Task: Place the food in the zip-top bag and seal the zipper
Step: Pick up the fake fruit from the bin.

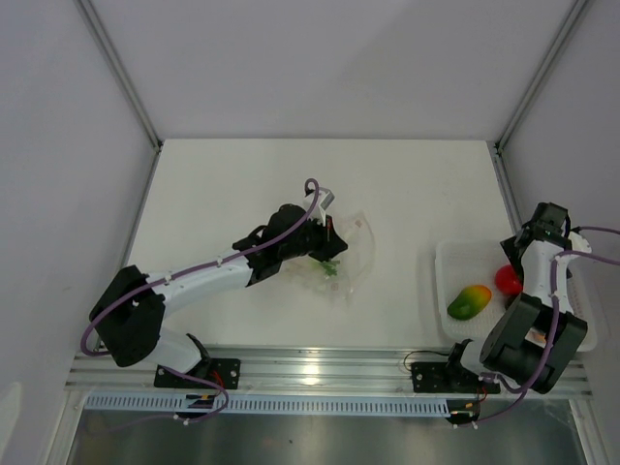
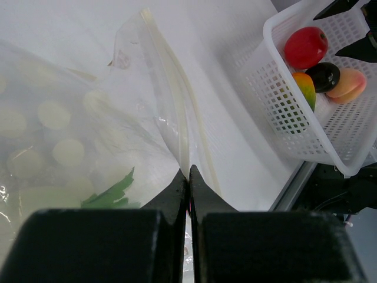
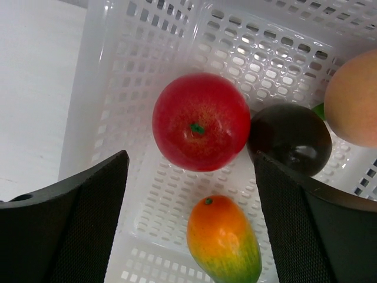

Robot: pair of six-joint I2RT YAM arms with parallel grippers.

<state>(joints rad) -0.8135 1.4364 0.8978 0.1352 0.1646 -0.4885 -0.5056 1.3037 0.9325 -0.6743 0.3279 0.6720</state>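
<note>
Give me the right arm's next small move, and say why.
Probably lower the right gripper straight down and close on the red apple. Its open fingers flank that apple in the white basket. The left gripper is shut on the zip-top bag at its mouth edge by the zipper, so the bag seems ready to receive food.

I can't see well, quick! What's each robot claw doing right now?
Left gripper: closed, pinching the zip-top bag.
Right gripper: open, empty, over the red fruit in the basket.
</note>
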